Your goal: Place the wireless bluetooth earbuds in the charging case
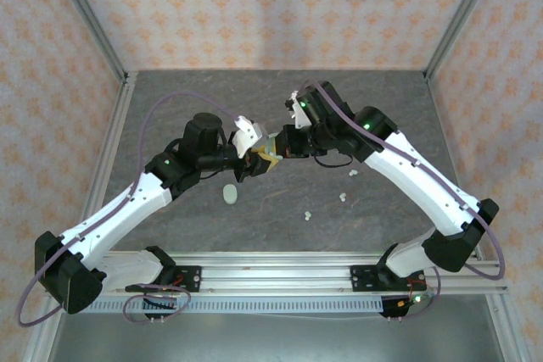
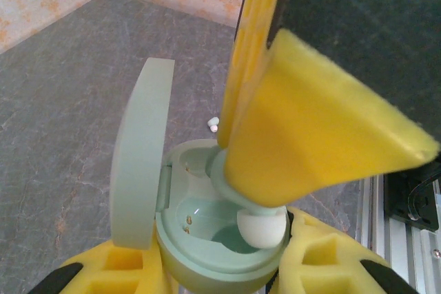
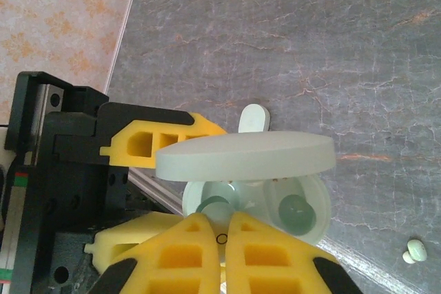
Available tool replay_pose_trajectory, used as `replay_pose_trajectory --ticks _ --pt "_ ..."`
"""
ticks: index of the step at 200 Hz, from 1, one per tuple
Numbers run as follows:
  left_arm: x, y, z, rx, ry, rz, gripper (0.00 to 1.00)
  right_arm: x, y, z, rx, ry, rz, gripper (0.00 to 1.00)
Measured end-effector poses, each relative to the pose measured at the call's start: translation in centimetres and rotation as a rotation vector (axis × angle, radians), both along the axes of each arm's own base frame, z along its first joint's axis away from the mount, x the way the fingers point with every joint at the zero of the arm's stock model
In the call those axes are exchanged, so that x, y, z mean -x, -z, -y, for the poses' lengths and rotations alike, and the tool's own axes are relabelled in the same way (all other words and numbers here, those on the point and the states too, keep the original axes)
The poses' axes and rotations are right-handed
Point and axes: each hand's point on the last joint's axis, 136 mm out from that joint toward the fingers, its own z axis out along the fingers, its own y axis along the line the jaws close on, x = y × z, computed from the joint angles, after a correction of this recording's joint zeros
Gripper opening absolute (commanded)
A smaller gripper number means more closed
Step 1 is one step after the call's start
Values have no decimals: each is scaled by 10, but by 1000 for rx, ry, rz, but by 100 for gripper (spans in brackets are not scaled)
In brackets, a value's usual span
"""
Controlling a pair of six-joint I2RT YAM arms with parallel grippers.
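Note:
My left gripper (image 1: pixel 252 162) (image 2: pixel 220 263) is shut on the pale green charging case (image 2: pixel 200 239) (image 3: pixel 313 204) and holds it above the table. The case's lid (image 2: pixel 141 153) (image 3: pixel 244 157) stands open. My right gripper (image 1: pixel 281 152) (image 3: pixel 220 228) is shut on one of the wireless bluetooth earbuds (image 2: pixel 262 228) (image 3: pixel 215 204). The bud's white tip sits at the rim of one well inside the case. The neighbouring well (image 3: pixel 295 211) shows a dark green round shape. Three more earbuds (image 1: pixel 308 214) (image 1: pixel 343 197) (image 1: pixel 350 174) lie loose on the table to the right.
A second pale green case (image 1: pixel 229 195) (image 3: pixel 253 116) lies closed on the grey table (image 1: pixel 382 108) just below the left gripper. Aluminium frame posts (image 1: pixel 93 31) and wallpapered walls bound the table on three sides. A rail (image 1: pixel 280 275) runs along the near edge.

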Motion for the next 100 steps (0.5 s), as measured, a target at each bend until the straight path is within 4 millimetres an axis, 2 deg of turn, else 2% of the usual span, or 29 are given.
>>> replay_pose_trajectory --ticks 100 --pt "0 0 0 -1 1 -1 13 -2 3 -1 18 -18 18 9"
